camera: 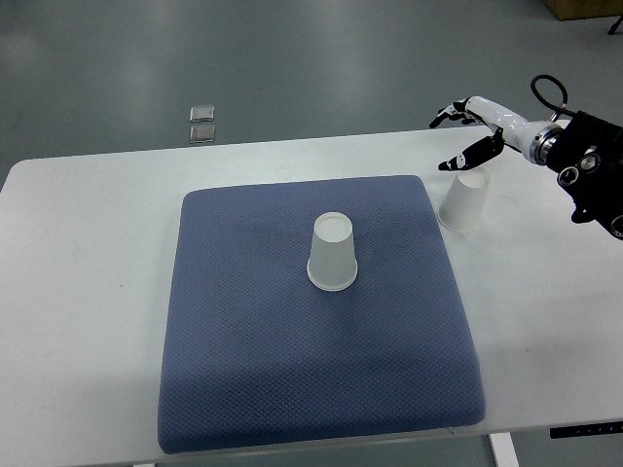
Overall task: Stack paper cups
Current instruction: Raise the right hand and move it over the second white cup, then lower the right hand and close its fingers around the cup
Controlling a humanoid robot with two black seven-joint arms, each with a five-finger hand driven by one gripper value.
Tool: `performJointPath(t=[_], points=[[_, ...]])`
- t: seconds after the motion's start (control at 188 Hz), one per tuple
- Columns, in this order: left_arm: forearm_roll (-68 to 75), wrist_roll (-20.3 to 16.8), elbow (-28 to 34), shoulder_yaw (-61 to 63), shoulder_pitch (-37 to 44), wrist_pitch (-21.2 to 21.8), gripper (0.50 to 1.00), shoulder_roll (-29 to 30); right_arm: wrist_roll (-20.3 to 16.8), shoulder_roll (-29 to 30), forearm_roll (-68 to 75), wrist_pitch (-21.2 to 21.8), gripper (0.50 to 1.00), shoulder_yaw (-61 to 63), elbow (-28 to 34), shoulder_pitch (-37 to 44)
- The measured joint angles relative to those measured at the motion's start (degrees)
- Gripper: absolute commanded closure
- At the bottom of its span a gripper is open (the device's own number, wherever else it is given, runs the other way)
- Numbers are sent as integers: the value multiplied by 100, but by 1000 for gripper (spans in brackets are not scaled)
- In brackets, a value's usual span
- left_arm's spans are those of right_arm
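One white paper cup stands upside down in the middle of the blue mat. A second white paper cup stands upside down on the white table just off the mat's right edge. My right hand hovers above and slightly behind this second cup, fingers spread and holding nothing. Its arm comes in from the right edge. The left arm is out of the picture.
The blue mat covers the middle of the white table. Two small square metal plates lie on the grey floor beyond the table's far edge. A brown box corner shows at top right.
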Motion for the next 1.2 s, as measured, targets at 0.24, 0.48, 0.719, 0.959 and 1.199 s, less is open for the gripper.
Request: performJointPath(t=[0.24,0.48,0.719,0.959,1.199], points=[[0,0,0,2,-1,0,500,0,-3,-74,-506,-1,587,-444,17,42],[0,0,0,2,0,-1,500,0,-4,-92,-958,-191,589,-692,-30,52],[0,0,0,2,1,-2,500,0,-4,-72,-1428,-350,589,-730,-98,52],[0,2,0,-1,1,-2,500,0,-4,-94,-1553,-441,589,-1020,-188,52],[0,3,-1,0,0,-2,500,0,-4,-80,-1706,-495,589,-1135,-313,52]])
